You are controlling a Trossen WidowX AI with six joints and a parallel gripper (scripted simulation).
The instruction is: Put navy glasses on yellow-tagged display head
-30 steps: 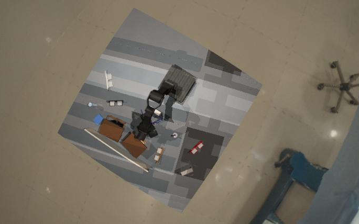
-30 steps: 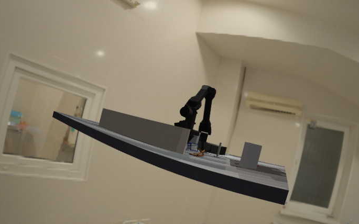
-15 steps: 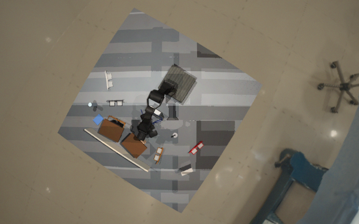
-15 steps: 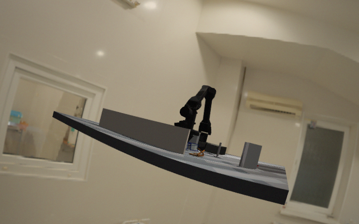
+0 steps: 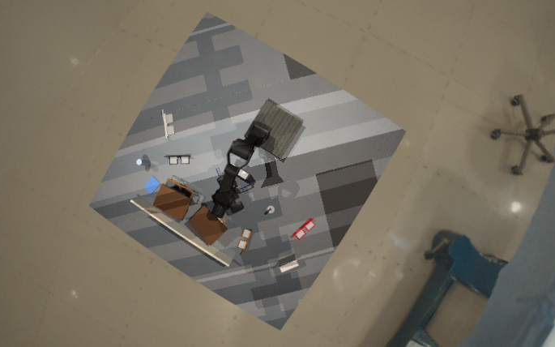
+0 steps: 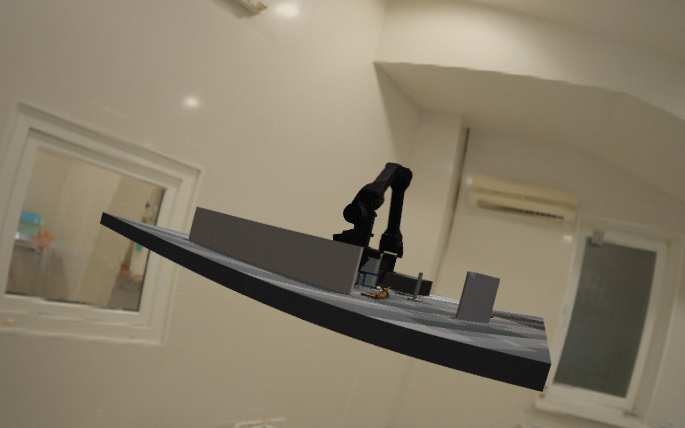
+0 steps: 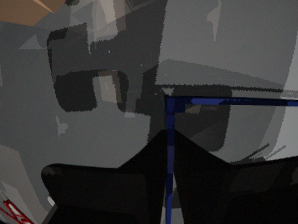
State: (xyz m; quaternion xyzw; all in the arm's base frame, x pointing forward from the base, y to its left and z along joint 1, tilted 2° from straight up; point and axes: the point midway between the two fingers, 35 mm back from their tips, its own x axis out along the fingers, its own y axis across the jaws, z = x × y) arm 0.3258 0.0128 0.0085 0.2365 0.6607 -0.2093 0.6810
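Note:
The navy glasses (image 5: 245, 186) (image 6: 368, 273) (image 7: 170, 117) are between the fingertips; one slim navy bar runs between them in the wrist view. My gripper (image 6: 385, 279) (image 7: 168, 135) is shut on the glasses and points down. In the top view the arm hides the fingers and part of the glasses. Two brown display heads stand side by side: one head (image 5: 207, 226) is just beyond the arm's wrist, and the other head (image 5: 172, 201) is farther left, with orange and thin wire outlines at its upper edge. A corner of a brown head (image 7: 27, 12) shows at the wrist view's upper left. I cannot make out the yellow tag.
A long upright panel (image 5: 180, 232) (image 6: 275, 252) stands behind the heads. Orange glasses (image 5: 249, 238) (image 6: 380, 293), red glasses (image 5: 304, 229), black glasses (image 5: 177, 155) and white glasses (image 5: 164, 125) lie around. A thin post (image 6: 417, 287) and a grey block (image 6: 477, 297) stand nearby.

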